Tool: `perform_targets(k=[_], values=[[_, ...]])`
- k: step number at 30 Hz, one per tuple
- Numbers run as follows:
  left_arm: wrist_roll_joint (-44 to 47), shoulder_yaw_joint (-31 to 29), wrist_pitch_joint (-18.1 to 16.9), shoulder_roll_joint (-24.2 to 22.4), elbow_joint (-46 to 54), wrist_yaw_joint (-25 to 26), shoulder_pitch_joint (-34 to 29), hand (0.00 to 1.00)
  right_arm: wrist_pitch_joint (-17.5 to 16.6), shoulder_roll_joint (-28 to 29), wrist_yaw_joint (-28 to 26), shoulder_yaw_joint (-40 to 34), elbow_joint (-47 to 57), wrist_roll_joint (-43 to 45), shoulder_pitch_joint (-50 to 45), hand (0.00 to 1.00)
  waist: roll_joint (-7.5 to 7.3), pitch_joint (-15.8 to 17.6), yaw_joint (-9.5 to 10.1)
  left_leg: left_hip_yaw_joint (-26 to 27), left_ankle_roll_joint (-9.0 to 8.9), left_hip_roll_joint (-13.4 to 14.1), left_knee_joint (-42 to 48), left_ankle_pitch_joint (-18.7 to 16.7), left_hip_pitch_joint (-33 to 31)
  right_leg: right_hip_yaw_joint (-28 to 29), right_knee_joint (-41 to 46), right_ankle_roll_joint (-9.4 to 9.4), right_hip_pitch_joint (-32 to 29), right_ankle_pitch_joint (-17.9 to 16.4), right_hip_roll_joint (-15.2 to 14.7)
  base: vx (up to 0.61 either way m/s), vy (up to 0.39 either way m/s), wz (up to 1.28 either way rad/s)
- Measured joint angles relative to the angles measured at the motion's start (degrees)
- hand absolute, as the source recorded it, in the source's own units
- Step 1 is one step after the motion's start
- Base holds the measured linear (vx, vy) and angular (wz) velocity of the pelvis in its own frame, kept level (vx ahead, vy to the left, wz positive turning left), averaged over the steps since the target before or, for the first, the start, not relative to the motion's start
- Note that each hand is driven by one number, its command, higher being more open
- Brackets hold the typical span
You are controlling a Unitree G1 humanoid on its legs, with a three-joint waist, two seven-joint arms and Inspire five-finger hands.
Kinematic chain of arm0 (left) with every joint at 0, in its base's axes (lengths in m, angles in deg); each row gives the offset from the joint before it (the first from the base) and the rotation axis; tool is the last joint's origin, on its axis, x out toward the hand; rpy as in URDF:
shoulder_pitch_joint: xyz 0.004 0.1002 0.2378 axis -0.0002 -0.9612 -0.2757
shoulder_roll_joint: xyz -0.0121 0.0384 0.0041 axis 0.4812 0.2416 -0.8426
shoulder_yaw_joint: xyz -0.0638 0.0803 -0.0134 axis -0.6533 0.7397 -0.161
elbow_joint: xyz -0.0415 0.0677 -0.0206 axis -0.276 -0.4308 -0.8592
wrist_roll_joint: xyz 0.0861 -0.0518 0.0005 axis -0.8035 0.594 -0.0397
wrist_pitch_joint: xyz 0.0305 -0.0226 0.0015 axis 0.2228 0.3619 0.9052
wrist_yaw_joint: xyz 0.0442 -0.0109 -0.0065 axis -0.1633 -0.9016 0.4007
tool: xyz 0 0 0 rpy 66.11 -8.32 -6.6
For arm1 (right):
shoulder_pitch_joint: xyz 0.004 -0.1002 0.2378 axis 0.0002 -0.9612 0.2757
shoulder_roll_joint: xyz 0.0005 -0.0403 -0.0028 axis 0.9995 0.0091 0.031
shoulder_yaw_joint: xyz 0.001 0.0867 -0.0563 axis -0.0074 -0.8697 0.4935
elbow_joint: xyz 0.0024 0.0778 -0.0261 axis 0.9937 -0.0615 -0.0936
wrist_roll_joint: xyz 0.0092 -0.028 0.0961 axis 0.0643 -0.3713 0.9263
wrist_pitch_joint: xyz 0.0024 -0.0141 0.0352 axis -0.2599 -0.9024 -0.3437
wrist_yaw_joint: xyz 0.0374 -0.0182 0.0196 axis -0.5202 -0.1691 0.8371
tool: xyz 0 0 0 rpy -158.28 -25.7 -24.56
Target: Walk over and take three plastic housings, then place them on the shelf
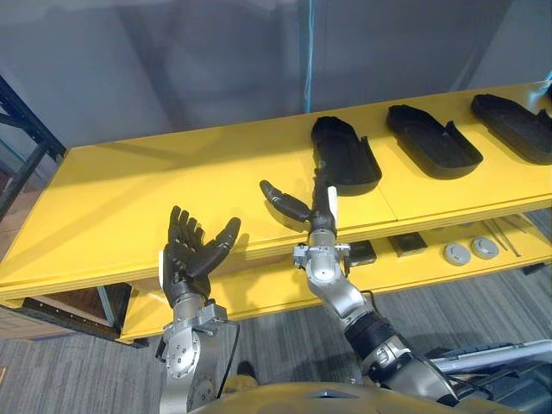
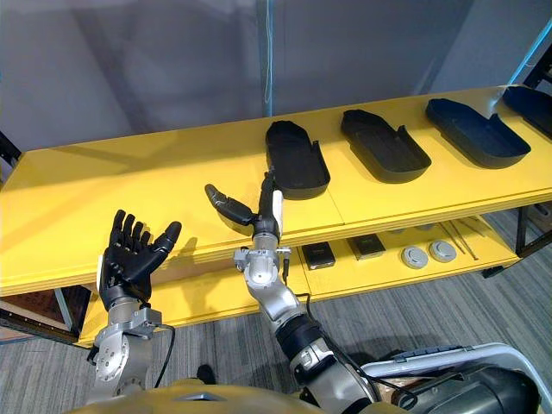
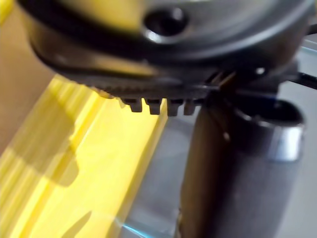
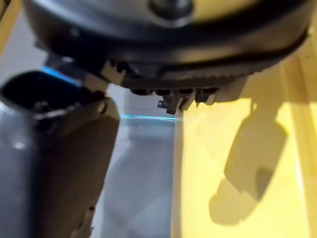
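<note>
Just past right hand (image 1: 317,222), a housing (image 1: 347,152)

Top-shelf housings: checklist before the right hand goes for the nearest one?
1. right hand empty, fingers straight: ok.
2. left hand empty and open: ok.
3. nearest housing lies flat on the yellow shelf, apart from the next housing: ok.
4. Shelf surface between right hand and nearest housing free of other things: ok.
5. Right hand touching the nearest housing: cannot tell; its fingertips sit by the near edge.
6. At least three housings available: ok, with the third housing further right.
</note>
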Motion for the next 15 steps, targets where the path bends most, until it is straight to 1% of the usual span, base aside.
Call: perform_targets(k=[3, 6, 8, 9, 10, 13, 14, 15], values=[[0.0, 0.0, 0.0, 0.0, 0.0, 0.0, 0.0, 1.00, -0.3, -0.3, -1.7, 0.0, 0.0, 0.1, 0.0, 1.00, -0.05, -0.1, -0.03, 0.0, 0.00, 0.0, 0.0, 0.0, 0.0, 0.0, 0.0, 0.00, 0.0, 0.0, 0.0, 0.00, 0.000, 0.00], [-0.1, -0.1, 0.0, 0.0, 0.0, 0.2, 0.2, 1.00, -1.9, -1.5, -6.7, 0.2, 0.0, 0.5, -0.3, 1.00, -0.15, -0.1, 0.02, 0.1, 0.01, 0.0, 0.0, 0.0, 0.0, 0.0, 0.0, -0.03, 0.0, 0.1, 0.0, 0.00, 0.000, 0.00], [-0.4, -0.5, 0.0, 0.2, 0.0, 1.0, 0.7, 1.00, -4.1, -2.5, -11.7, 0.8, 1.2, 2.8, -1.0, 1.00, -0.19, -0.2, -0.01, 0.2, 0.00, 0.0, 0.0, 0.0, 0.0, 0.1, -0.2, -0.04, 0.0, 0.2, 0.0, 0.00, 0.000, -0.02], [-0.4, -0.5, 0.0, 0.2, 0.0, 1.2, 0.9, 1.00, -4.2, -2.9, -12.6, 1.2, 2.7, 2.8, -1.7, 1.00, -0.20, -0.2, 0.01, 0.2, -0.01, 0.1, 0.0, 0.0, 0.0, 0.1, -0.4, -0.04, 0.0, 0.2, 0.1, 0.00, 0.000, 0.00], [-0.7, -1.2, -0.2, 0.2, 0.0, 1.8, 1.8, 1.00, -5.6, -5.0, -15.6, 2.9, 8.8, 3.1, -4.2, 1.00, -0.34, -0.2, 0.02, 0.3, -0.04, 0.1, 0.0, 0.0, -0.3, 0.1, -0.9, -0.11, -0.1, 0.4, 0.2, 0.00, 0.000, 0.00], [-1.9, -2.7, -0.5, 0.2, 0.1, 2.7, 2.3, 1.00, -8.1, -7.2, -20.6, 4.9, 18.1, 6.6, -7.6, 1.00, -0.62, -0.4, -0.19, 0.4, -0.17, 0.2, 0.0, -0.1, -0.5, 0.2, -0.9, -0.14, -0.4, 0.5, 0.3, 0.00, 0.000, -0.02], [-2.9, -3.9, -1.0, 0.3, 0.3, 3.3, 2.4, 1.00, -9.4, -8.1, -23.8, 5.4, 24.5, 8.5, -9.8, 1.00, -1.11, -0.9, -0.32, 0.6, -0.30, 0.4, 0.0, -0.2, -0.5, 0.3, -0.9, -0.17, -0.5, 0.5, 0.4, 0.00, 0.000, -0.06], [-3.0, -4.2, -1.4, 0.3, 0.3, 3.6, 2.4, 1.00, -9.7, -8.5, -24.8, 5.4, 26.8, 9.2, -10.4, 1.00, -1.35, -1.1, -0.34, 0.8, -0.37, 0.4, 0.0, -0.3, -0.5, 0.4, -0.9, -0.18, -0.6, 0.5, 0.5, 0.00, 0.000, -0.07]])
